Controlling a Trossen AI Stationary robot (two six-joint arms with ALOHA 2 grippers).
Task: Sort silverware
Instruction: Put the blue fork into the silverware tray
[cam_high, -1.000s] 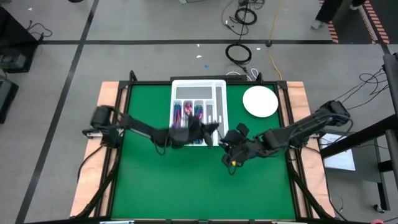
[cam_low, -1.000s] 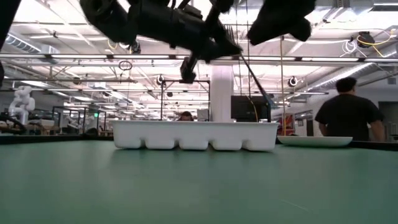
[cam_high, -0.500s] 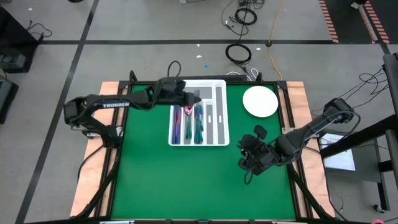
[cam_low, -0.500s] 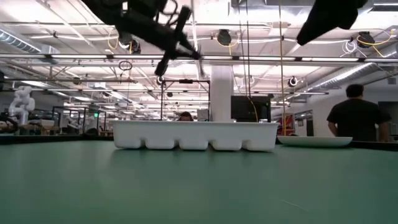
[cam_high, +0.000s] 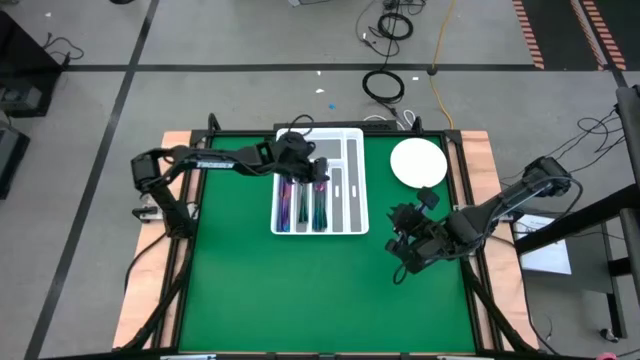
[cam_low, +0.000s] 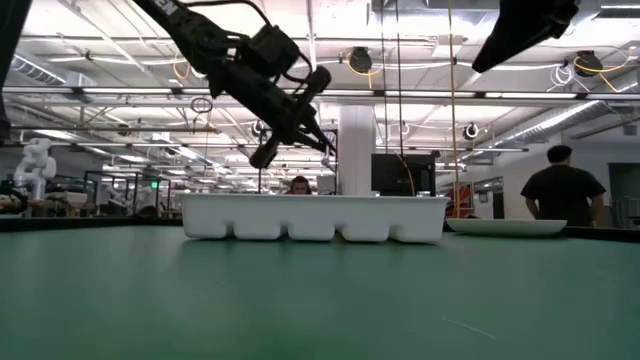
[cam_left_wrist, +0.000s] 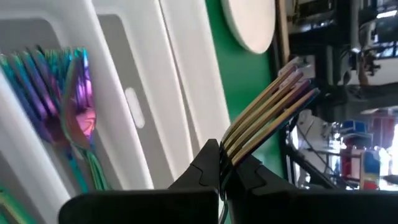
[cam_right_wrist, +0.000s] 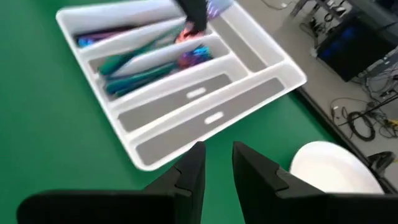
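Observation:
My left gripper (cam_high: 320, 172) (cam_left_wrist: 227, 157) hovers over the far half of the white compartmented tray (cam_high: 352, 215), shut on one iridescent fork (cam_left_wrist: 268, 106). In the low view it slants down above the tray (cam_low: 315, 217). Several more pieces of silverware (cam_high: 303, 200) (cam_right_wrist: 140, 65) lie lengthwise in the tray's left compartments; among them, forks (cam_left_wrist: 71, 93) lie below the held one. My right gripper (cam_high: 404, 248) (cam_right_wrist: 217, 158) is open and holds nothing, above the green table to the right of the tray's near corner. My left gripper pinches the fork between its two fingers (cam_left_wrist: 208, 165). The tined end (cam_left_wrist: 292, 81) sticks out beyond the fingertips, and the handle is hidden behind the fingers. The fork is lifted clear above the tray, and the gripper slants down from the table's left.
A round white plate (cam_high: 418, 163) (cam_right_wrist: 329, 168) sits near the table's far right corner. The tray's right compartments (cam_high: 340, 185) show grey bottoms. Bare green table (cam_high: 300, 290) stretches in front of the tray. A person (cam_low: 560, 190) stands in the room behind.
My left gripper has swung from the tray's near end toward the far edge, then come slightly right and down over the tray's far half, staying shut on the fork. My right gripper has drawn back toward the table's right edge, away from the tray.

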